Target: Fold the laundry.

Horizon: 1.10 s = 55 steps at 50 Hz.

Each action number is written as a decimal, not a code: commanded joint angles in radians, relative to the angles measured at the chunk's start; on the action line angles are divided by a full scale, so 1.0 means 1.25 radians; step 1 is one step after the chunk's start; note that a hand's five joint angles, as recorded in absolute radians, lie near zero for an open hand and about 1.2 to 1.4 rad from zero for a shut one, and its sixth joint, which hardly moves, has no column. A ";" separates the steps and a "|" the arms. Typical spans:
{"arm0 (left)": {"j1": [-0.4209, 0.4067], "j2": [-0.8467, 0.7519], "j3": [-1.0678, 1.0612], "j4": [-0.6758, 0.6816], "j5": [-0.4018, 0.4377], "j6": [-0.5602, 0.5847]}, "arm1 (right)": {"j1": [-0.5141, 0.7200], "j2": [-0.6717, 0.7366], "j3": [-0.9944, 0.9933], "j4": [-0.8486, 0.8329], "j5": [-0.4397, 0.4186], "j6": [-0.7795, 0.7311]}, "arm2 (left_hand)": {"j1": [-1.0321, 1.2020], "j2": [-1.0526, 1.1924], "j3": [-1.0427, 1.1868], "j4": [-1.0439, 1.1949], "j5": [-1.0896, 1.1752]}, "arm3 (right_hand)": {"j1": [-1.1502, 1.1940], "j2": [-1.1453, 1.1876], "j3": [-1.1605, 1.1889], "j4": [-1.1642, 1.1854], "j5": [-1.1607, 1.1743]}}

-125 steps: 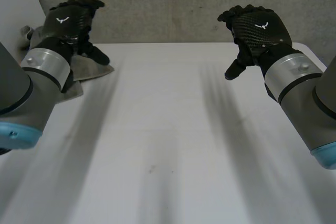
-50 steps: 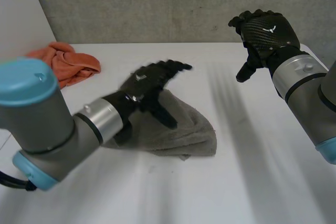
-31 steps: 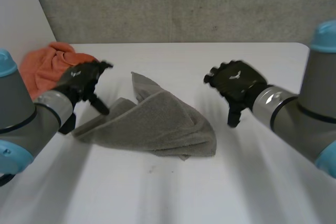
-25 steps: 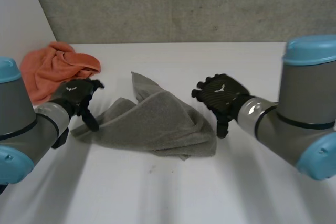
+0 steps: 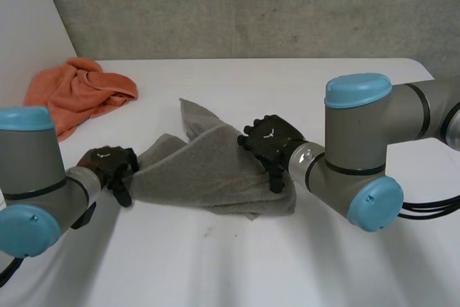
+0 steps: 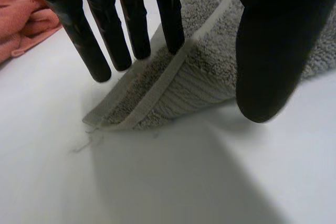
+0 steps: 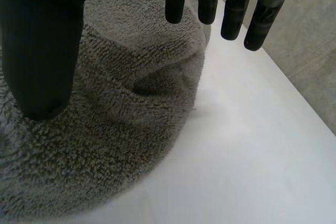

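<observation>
A crumpled grey towel (image 5: 208, 170) lies mid-table. My left hand (image 5: 108, 165) is low at its left corner. In the left wrist view, that hand's (image 6: 105, 30) straight fingers reach down over the banded corner of the towel (image 6: 189, 77) while the thumb stands apart on the other side, so the cloth is straddled but not pinched. My right hand (image 5: 269, 140) hovers over the towel's right part. In the right wrist view, its thumb (image 7: 42, 40) hangs above the bunched towel (image 7: 105, 129), and the fingers are straight and spread beyond the cloth's edge.
An orange cloth (image 5: 75, 91) lies heaped at the table's back left, and it is also seen past my left hand's fingers (image 6: 23, 24). The white table (image 5: 237, 264) is bare in front and to the right. A grey wall stands behind.
Both hands came down from high above to the towel. The left dropped to the left corner and its fingers drew in. The right moved in over the right side.
</observation>
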 commanded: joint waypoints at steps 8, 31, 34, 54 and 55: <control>-0.013 0.003 0.023 0.001 -0.003 0.002 | -0.002 0.019 -0.023 0.008 0.079 0.048 | 0.669 0.675 0.675 0.677 0.678 | -0.017 -0.036 -0.031 -0.049 -0.046; -0.041 0.160 0.149 0.061 -0.001 0.001 | -0.035 0.037 -0.056 0.242 -0.028 0.161 | 0.669 0.675 0.675 0.677 0.678 | 0.961 0.942 0.946 0.928 0.932; -0.051 0.167 0.157 0.094 -0.001 0.002 | -0.038 0.021 -0.064 0.166 -0.022 0.197 | 0.669 0.675 0.675 0.677 0.678 | 0.961 0.942 0.946 0.928 0.932; -0.090 0.167 0.431 0.388 -0.057 0.009 | -0.030 -0.263 -0.020 -0.262 0.121 0.150 | 0.669 0.675 0.675 0.677 0.678 | 0.961 0.942 0.946 0.928 0.932; -0.094 0.167 0.429 0.390 -0.056 0.009 | -0.029 -0.294 0.029 -0.229 0.113 0.107 | 0.669 0.675 0.675 0.677 0.678 | 0.961 0.942 0.946 0.928 0.932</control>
